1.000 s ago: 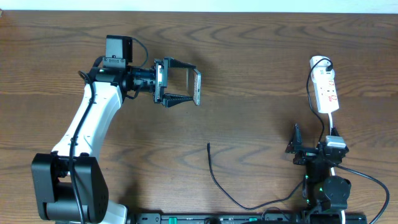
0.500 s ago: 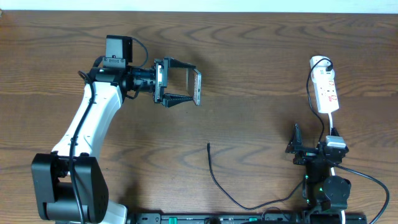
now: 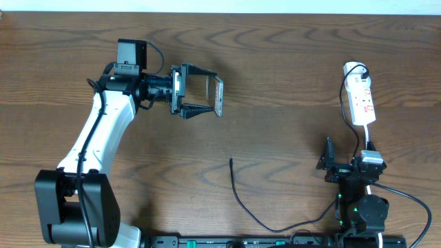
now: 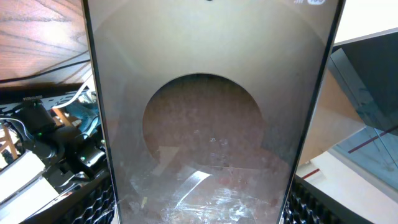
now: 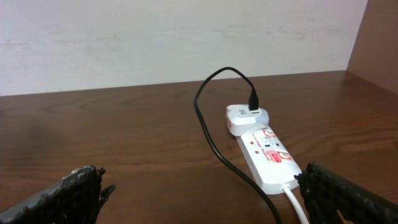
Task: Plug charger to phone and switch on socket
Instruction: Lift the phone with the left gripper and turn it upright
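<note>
My left gripper (image 3: 209, 95) is shut on the phone (image 3: 219, 95) and holds it on edge above the table at the upper left. In the left wrist view the phone's glossy screen (image 4: 205, 124) fills the frame between my fingers (image 4: 199, 208). The charger, a thin black cable, lies on the table with its free tip (image 3: 231, 161) in the lower middle and curves away to the lower right. The socket, a white power strip (image 3: 362, 98), lies at the far right with a white plug at its far end. It also shows in the right wrist view (image 5: 268, 157). My right gripper (image 3: 344, 164) is open and empty, just short of the socket (image 5: 205, 199).
A second stretch of black cable (image 5: 211, 134) runs from the white plug (image 5: 245, 117) along the strip's left side. A white cord (image 5: 297, 205) leaves the strip's near end. The pale back edge (image 3: 220, 5) borders the table.
</note>
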Robot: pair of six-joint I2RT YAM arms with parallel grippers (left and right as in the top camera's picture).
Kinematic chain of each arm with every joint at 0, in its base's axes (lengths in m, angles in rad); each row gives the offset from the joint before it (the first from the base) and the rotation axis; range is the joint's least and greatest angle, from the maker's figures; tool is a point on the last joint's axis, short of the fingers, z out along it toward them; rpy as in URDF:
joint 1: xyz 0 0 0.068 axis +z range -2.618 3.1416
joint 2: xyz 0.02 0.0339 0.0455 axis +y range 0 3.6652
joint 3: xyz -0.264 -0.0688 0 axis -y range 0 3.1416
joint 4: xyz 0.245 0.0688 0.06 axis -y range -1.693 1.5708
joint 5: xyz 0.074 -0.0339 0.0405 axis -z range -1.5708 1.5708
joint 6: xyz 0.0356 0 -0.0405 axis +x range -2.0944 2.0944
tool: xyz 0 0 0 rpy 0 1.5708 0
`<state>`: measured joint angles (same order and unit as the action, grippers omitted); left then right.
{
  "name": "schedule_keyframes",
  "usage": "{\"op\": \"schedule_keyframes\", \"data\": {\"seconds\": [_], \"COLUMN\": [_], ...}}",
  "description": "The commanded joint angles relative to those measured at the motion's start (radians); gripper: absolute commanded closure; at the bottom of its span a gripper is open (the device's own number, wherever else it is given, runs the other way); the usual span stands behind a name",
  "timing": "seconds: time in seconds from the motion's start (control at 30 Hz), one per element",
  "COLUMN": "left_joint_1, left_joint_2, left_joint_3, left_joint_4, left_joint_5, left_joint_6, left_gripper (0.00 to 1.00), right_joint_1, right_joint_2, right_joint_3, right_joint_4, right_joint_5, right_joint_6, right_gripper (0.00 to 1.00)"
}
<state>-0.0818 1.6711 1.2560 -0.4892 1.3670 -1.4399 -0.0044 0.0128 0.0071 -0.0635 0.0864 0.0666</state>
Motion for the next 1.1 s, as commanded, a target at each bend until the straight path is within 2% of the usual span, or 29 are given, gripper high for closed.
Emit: {"op": "schedule_keyframes", "data": {"seconds": [0.0, 1.07], "left_joint_1": [0.0, 0.0], "left_joint_2": [-0.024, -0.024], "left_joint_3": [0.033, 0.033], "left_joint_4": [0.006, 0.006], "left_joint_5": [0.058, 0.031], "left_joint_6": [0.01, 0.01], "left_gripper": [0.92, 0.93], "right_joint_1": [0.006, 0.006], "right_joint_2": [-0.002, -0.002], "right_joint_3": [-0.002, -0.002], "right_joint_4": [-0.003, -0.003], "right_joint_5": [0.009, 0.009], "right_joint_6": [-0.012, -0.012], "right_gripper": [0.01, 0.01]}}
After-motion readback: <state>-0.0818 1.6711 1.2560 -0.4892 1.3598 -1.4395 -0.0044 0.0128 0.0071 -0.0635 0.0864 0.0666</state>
